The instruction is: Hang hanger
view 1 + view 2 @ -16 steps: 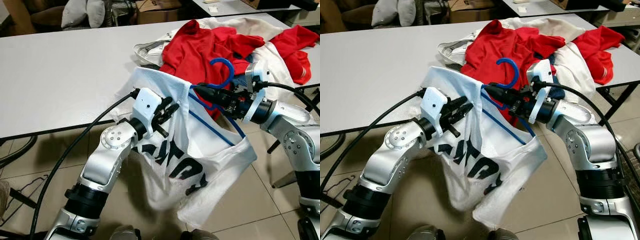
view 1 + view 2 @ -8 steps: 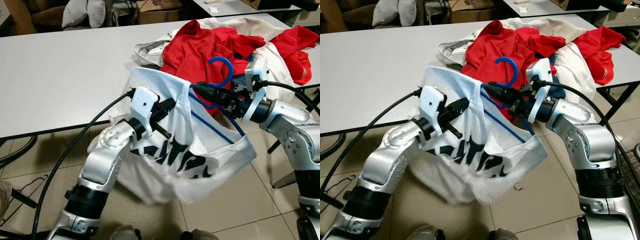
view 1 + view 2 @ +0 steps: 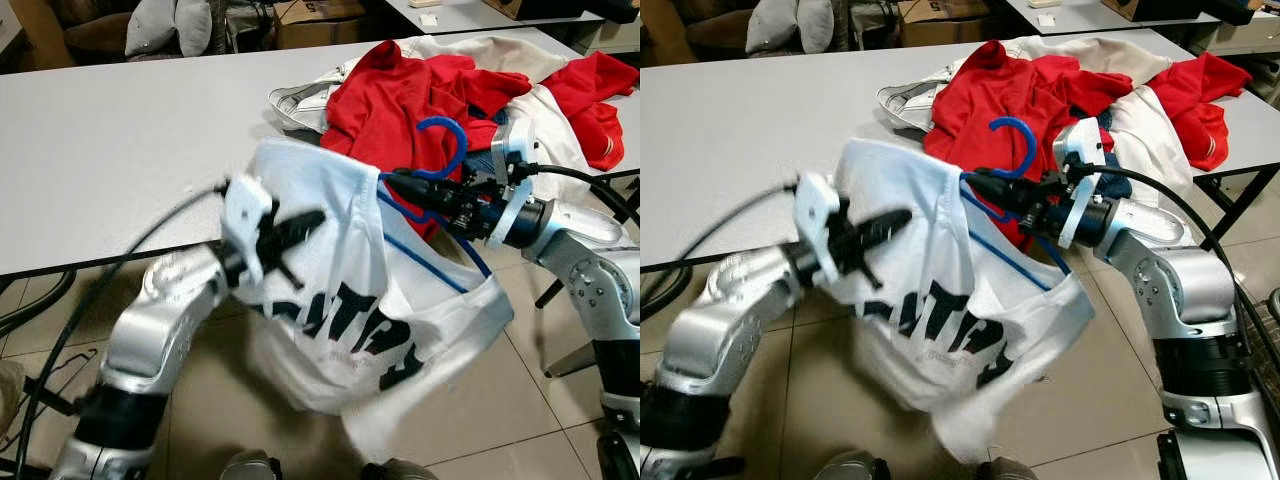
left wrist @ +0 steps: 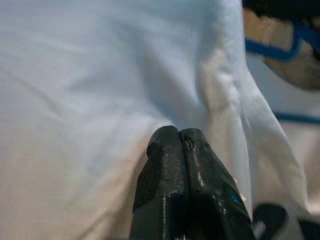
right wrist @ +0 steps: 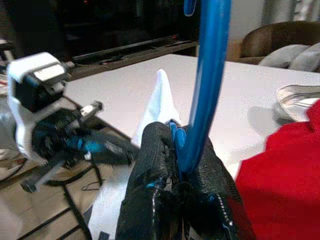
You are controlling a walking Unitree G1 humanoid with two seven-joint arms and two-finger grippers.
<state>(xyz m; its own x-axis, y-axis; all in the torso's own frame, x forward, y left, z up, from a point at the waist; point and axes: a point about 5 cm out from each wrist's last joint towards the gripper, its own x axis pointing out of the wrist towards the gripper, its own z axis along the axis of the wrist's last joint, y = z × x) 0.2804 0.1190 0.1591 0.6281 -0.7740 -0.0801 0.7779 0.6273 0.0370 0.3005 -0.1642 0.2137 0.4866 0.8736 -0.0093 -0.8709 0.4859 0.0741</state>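
A blue hanger [image 3: 446, 131] is threaded into the neck of a white T-shirt [image 3: 350, 300] with black lettering, which hangs off it in front of the table edge. My right gripper [image 3: 395, 180] is shut on the hanger just below its hook; the hanger's blue stem [image 5: 207, 75] rises from between the fingers. My left gripper [image 3: 300, 222] is blurred with motion and lies against the shirt's left side, pointing right. Its fingertips [image 4: 170, 137] are pressed together, with white cloth just beyond them. I cannot tell if any cloth is pinched.
A long grey table [image 3: 120, 140] runs across the view. A pile of red and white clothes [image 3: 420, 75] lies on its right half, just behind the hanger. Tiled floor [image 3: 470, 420] lies below, and a black table leg [image 3: 553, 285] stands at the right.
My left arm has swung to the left, away from the shirt's middle, and is blurred. The shirt's lower part has swayed and hangs lower. The right gripper and hanger have stayed put.
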